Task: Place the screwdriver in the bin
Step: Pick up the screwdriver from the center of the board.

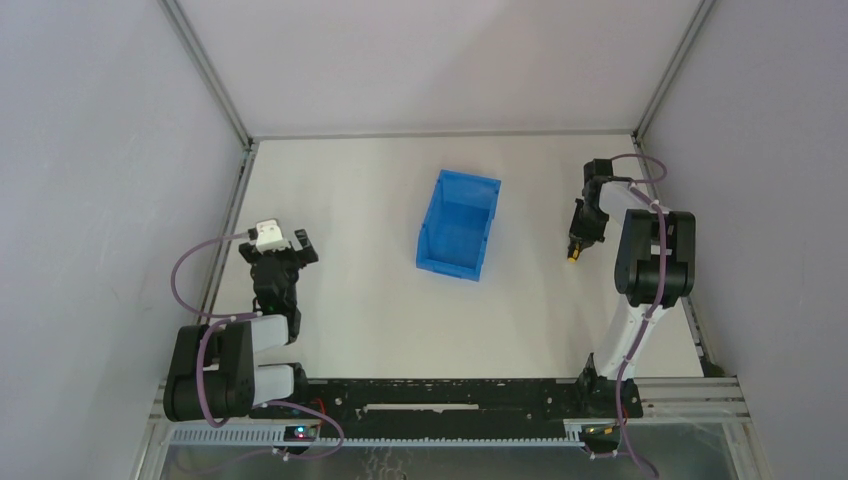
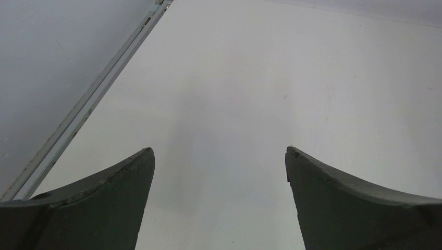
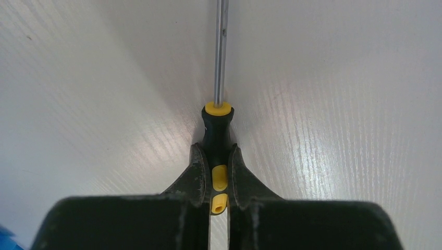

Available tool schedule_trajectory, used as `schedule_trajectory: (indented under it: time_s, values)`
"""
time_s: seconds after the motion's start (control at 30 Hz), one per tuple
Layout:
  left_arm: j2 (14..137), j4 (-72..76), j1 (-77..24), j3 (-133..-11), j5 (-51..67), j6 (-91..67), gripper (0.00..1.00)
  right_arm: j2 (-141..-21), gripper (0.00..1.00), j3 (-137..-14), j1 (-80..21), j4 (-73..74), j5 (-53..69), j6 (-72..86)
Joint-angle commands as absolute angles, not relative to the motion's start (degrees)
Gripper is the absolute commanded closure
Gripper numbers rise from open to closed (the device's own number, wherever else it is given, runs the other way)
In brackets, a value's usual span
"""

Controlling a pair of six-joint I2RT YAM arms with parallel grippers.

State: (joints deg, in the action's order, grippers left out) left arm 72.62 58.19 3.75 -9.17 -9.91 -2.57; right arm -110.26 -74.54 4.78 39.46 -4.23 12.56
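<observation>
Top external: two arms, one bin, one screwdriver. The right gripper points down over the white matte table, on the right side, fingers pinched on the screwdriver, of which only a small yellow-orange bit shows below the black fingers; shaft not visible here. One bin, blue plastic, rectangular, open top, one end wall cut lower, sits well apart to the left of the right gripper and to the right of the left gripper, touching neither. The left gripper, black with a white block behind it, hovers near the left wall, fingers spread, holding nothing. Grey smooth panels with metal corner rails surround the table. Left wrist: two dark, curved, wedge-shaped fingers set wide apart, bare white tabletop between and ahead of them, one metal rail running diagonally to their left beside a grey wall. Right wrist: two fingers pressed against the black rubbery handle of the one screwdriver, handle with yellow inserts and a yellow collar, thin shiny round metal shaft running straight ahead away from the gripper and out of the top of view; tip not seen. White faintly grained table surface ahead of it; whether the screwdriver touches the table cannot be told. A sliver of blue shows at the lower left corner
</observation>
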Motion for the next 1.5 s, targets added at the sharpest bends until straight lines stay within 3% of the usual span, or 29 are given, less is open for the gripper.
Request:
schedule_trajectory:
  time_s: [0.0,0.57,1.47]
  values:
    - [72.1,60.3,3.4,-11.0,-10.5,-1.6,0.00,-111.1,1.00,-73.9,4.5,41.9,-5.7,14.1]
    - [72.1,60.3,3.4,-11.1,-10.5,-1.6,0.00,-96.6,1.00,-74.9,3.8,48.0,-7.5,15.6]
    - [72.1,60.3,3.4,-11.0,-10.5,-1.6,0.00,-91.6,1.00,-93.8,-4.3,64.3,-9.9,21.3]
